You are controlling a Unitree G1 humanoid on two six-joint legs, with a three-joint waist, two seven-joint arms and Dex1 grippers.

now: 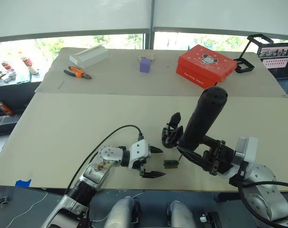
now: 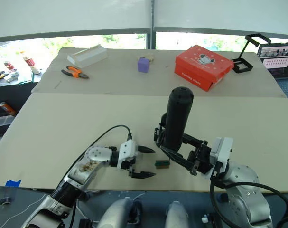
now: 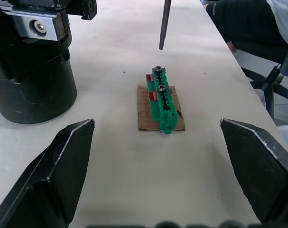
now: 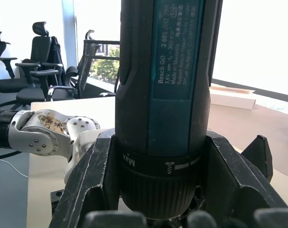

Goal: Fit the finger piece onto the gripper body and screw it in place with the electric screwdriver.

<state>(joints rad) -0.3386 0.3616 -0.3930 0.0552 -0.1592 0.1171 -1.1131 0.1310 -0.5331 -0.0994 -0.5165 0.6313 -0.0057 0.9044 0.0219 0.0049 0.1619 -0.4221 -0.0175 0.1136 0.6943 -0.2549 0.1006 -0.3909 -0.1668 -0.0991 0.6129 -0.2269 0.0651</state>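
Note:
My right gripper (image 1: 197,151) is shut on the electric screwdriver (image 1: 206,118), a thick black cylinder tilted with its rear end up. Its thin bit (image 3: 163,23) hangs just above the table beyond a small green block (image 3: 162,102) on a brown card. The gripper body (image 1: 171,134) is right of the screwdriver, one black pointed finger (image 1: 175,118) rising on the screwdriver's left. My left gripper (image 1: 152,162) lies open near the table's front edge, its fingers either side of the green block without touching it. The finger piece as a loose part is out of view.
At the back of the table lie a red box (image 1: 208,65), a purple block (image 1: 145,64), orange-handled pliers (image 1: 77,72), a white box (image 1: 88,55) and a black stand (image 1: 250,52). A seam (image 1: 134,94) crosses the tabletop. A cable (image 1: 108,137) loops from my left wrist.

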